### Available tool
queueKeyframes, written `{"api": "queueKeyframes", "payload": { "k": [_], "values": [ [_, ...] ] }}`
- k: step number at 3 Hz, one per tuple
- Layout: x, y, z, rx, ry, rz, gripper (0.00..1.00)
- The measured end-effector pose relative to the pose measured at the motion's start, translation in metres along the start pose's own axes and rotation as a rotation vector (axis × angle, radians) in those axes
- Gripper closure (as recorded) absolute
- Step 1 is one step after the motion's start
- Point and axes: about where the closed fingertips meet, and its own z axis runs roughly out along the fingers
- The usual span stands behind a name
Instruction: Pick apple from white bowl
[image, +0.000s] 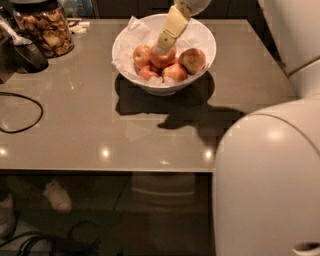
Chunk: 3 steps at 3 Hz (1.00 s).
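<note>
I am reaching in from the far edge of the table (90, 130), and my pincer (161, 49) is hanging above the white bowl (206, 42) with its cream-coloured tip pointing down and a little to the left. It is lined up with the top of the apple (165, 60), the deep red one lying in the middle of the bowl. From here I cannot tell whether the pincer is open or closed, nor whether it is truly pressing on the fruit or only hovering over it.

The apple is resting on the crinkled paper (132, 30) that is lining the bowl, and it is crowded on all sides. A paler apple (141, 55) is leaning against it on the left, a yellow-blushed apple (193, 60) is sitting just beside it on the right, and two small orange-red apples (174, 73) are lying in front, toward the near rim. The bowl is standing upright near the far edge of the table, casting a dark shadow (150, 102) onto the grey top in front of it.

Well apart from it, at the far left corner, a glass jar (44, 27) of brown snacks is standing, with a dark scoop (27, 50) lying beside it. A black cable (22, 112) is curling across the left edge. My own white body (267, 180) is filling the lower right, and part of it is rising along the right edge too.
</note>
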Motion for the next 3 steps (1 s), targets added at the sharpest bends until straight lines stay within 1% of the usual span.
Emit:
{"api": "queueKeyframes", "payload": {
  "k": [1,2,3],
  "values": [
    [-0.012,-0.006,0.01,-0.009,-0.008,0.023,0.0],
    [-0.02,-0.012,0.017,-0.009,-0.012,0.039,0.1],
    [-0.024,-0.016,0.022,-0.007,-0.01,0.049,0.12]
  ]
}}
